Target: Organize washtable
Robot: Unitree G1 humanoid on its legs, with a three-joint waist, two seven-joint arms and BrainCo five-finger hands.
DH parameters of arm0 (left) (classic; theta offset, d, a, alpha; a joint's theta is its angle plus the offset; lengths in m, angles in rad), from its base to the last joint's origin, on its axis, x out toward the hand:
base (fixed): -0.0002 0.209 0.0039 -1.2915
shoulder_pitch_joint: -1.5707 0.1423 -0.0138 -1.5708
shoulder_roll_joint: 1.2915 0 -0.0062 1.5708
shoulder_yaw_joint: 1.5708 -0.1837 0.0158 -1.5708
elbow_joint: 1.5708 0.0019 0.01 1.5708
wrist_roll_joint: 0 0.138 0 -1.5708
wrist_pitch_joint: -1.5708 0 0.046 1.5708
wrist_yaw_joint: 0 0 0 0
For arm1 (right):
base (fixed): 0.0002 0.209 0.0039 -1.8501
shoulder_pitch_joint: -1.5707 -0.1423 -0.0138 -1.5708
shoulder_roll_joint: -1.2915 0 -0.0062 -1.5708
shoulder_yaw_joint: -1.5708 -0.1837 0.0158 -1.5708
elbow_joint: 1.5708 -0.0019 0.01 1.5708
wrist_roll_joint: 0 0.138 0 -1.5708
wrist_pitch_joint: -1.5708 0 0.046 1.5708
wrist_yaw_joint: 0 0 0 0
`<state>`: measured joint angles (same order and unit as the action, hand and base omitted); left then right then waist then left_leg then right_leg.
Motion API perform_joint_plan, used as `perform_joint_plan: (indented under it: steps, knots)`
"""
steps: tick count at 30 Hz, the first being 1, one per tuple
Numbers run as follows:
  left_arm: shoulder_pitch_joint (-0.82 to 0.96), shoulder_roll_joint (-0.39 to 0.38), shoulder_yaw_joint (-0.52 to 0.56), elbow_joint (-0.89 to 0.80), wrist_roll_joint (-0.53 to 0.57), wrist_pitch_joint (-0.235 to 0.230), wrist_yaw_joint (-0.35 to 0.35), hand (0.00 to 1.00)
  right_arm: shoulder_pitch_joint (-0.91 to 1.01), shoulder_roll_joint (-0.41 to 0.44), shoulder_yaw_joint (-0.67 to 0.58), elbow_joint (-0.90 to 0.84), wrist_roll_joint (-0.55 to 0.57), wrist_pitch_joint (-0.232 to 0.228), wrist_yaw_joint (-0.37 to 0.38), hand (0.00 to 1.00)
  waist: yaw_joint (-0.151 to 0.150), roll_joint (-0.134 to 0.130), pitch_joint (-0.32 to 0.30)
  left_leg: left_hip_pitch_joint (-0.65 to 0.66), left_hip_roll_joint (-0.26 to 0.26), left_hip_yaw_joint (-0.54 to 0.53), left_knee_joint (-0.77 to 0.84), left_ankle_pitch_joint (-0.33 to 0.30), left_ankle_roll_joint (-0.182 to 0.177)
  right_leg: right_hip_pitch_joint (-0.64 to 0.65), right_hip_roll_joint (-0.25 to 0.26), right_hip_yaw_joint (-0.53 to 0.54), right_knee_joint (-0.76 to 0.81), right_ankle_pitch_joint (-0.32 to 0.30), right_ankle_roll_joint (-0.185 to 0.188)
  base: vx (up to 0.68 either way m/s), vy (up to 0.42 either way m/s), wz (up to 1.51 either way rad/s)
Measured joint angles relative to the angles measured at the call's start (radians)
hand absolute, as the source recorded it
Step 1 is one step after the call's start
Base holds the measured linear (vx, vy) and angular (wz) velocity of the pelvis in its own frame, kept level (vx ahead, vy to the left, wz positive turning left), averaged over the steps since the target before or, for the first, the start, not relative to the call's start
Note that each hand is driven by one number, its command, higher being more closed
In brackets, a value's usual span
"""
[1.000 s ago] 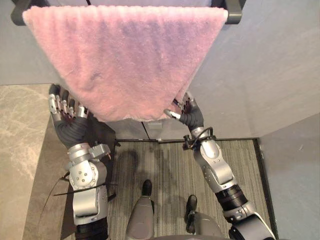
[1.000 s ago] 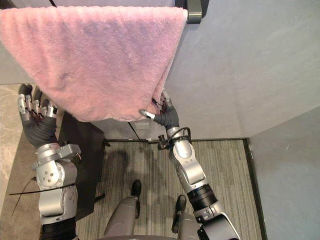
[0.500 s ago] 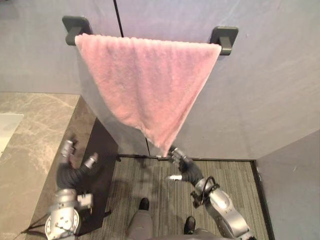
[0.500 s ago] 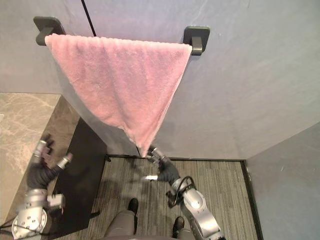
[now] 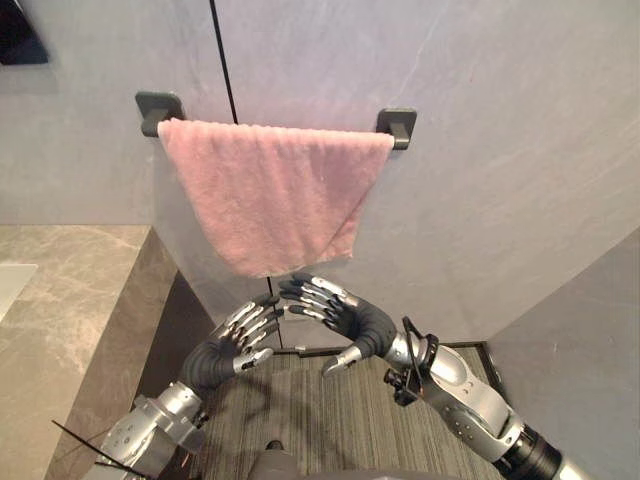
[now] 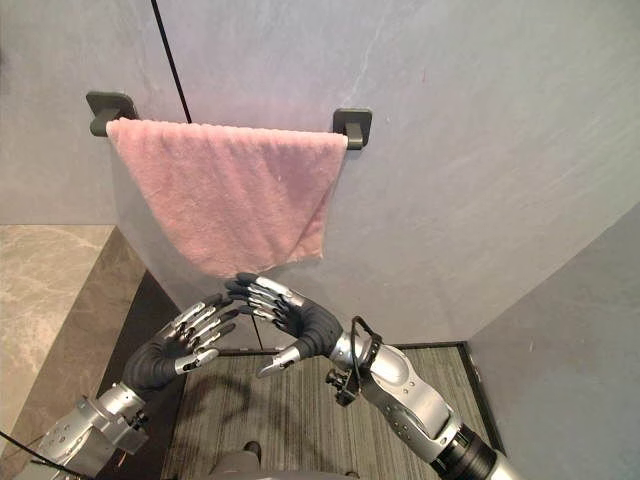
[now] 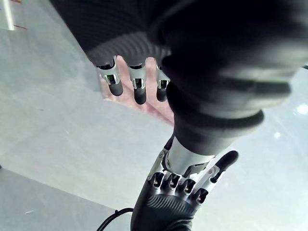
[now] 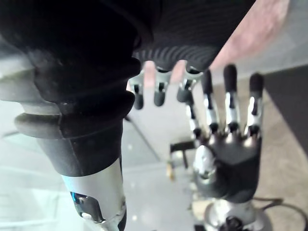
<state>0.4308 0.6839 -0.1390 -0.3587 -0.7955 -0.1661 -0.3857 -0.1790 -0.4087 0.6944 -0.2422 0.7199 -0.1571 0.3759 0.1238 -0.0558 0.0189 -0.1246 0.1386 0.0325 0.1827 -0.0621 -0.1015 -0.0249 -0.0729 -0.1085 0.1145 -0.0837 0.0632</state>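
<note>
Left eye view: a pink towel (image 5: pixel 270 200) hangs over a dark rail on the grey wall (image 5: pixel 500 150). The rail is carried by a left bracket (image 5: pixel 158 105) and a right bracket (image 5: pixel 398 122), and the towel covers it from one bracket to the other.

Position of the towel relative to the robot hands:
- Both robot hands are raised in front of the wall, below the towel.
- The right robot hand (image 5: pixel 335 312) has its fingertips just under the towel's lower edge, with a strip of wall showing between them and the cloth.
- The left robot hand (image 5: pixel 240 335) sits lower and to the left, near the right one. Its fingertips point up towards the same edge.
- The towel is held by neither hand; it rests on the rail alone.

State of the robot hands:
- Left: fingers straight and spread, thumb apart, open. In the right wrist view it appears palm-on with fingers extended (image 8: pixel 228 144).
- Right: fingers extended and slightly fanned, thumb pointing down and away, open. In the left wrist view it appears beyond the left hand's straight fingers (image 7: pixel 139 89).

Orientation of the towel:
- Its long axis runs level along the rail, left to right, parallel to the wall.
- The cloth drops straight down from the rail and narrows downward, both side edges slanting inward.
- Its lower edge is uneven, lowest left of centre and rising towards the right.

Surroundings: a marbled worktop (image 5: pixel 60 300) lies to the left, below the rail. A striped grey floor (image 5: pixel 330 430) lies beneath the arms.
</note>
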Motion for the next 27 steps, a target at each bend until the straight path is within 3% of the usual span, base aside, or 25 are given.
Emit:
perform_joint_plan:
  steps: [3,6,11,14,16,18,23,27]
  knots:
    - [-0.042,-0.020,-0.031,0.000,0.009,-0.017,0.042,0.00,-0.059,0.050,0.047,0.000,0.029,-0.014,-0.008,0.00,-0.001,-0.001,-0.021,0.023,0.000,0.006,-0.012,0.001,0.000,0.019,0.001,0.003,-0.014,0.006,-0.003,0.04,-0.005,-0.07]
    - [-0.138,-0.098,-0.033,0.014,0.068,-0.043,0.122,0.00,-0.120,0.102,0.058,0.015,0.035,-0.033,-0.044,0.00,0.000,-0.004,-0.027,0.023,-0.002,0.006,-0.022,0.004,-0.003,0.019,0.001,0.003,-0.019,0.011,-0.004,0.01,0.000,0.00]
    - [-0.266,-0.112,-0.019,0.049,0.139,-0.061,0.177,0.00,-0.261,0.162,0.047,0.122,0.015,-0.037,-0.099,0.00,-0.001,0.002,-0.022,-0.042,-0.003,0.006,-0.053,0.036,-0.002,-0.052,0.002,0.003,-0.035,0.037,-0.006,-0.04,0.003,0.00]
    - [-0.384,-0.101,-0.007,0.079,0.139,-0.074,0.194,0.00,-0.410,0.179,-0.001,0.230,-0.015,-0.041,-0.145,0.00,0.005,0.013,0.031,-0.104,-0.004,0.009,-0.080,0.085,0.003,-0.123,0.006,0.003,-0.034,0.068,-0.009,-0.07,0.002,-0.02]
    - [-0.462,-0.077,-0.013,0.086,0.139,-0.077,0.199,0.00,-0.461,0.202,-0.064,0.273,-0.023,-0.042,-0.181,0.00,0.027,0.030,0.060,-0.153,-0.001,0.020,-0.081,0.100,0.005,-0.181,0.007,0.007,-0.026,0.082,-0.008,-0.13,0.006,-0.15]
    - [-0.580,-0.071,-0.064,0.117,0.141,-0.085,0.227,0.00,-0.472,0.218,-0.126,0.283,-0.019,-0.061,-0.223,0.00,0.056,0.047,0.076,-0.200,0.000,0.037,-0.082,0.116,0.008,-0.242,0.007,0.021,-0.014,0.092,-0.008,-0.06,-0.001,-0.17]
    - [-0.810,-0.070,-0.198,0.215,0.217,-0.085,0.306,0.00,-0.498,0.262,-0.237,0.346,0.045,-0.070,-0.308,0.00,0.054,0.054,0.090,-0.242,0.002,0.045,-0.082,0.123,0.008,-0.296,0.002,0.025,0.009,0.092,-0.008,0.00,0.002,-0.04]
    - [-0.949,-0.070,-0.271,0.290,0.259,-0.085,0.323,0.00,-0.540,0.253,-0.282,0.383,0.086,-0.076,-0.334,0.00,0.049,0.057,0.107,-0.257,0.002,0.054,-0.113,0.146,0.008,-0.338,0.000,0.028,0.026,0.091,-0.009,-0.02,-0.006,-0.04]
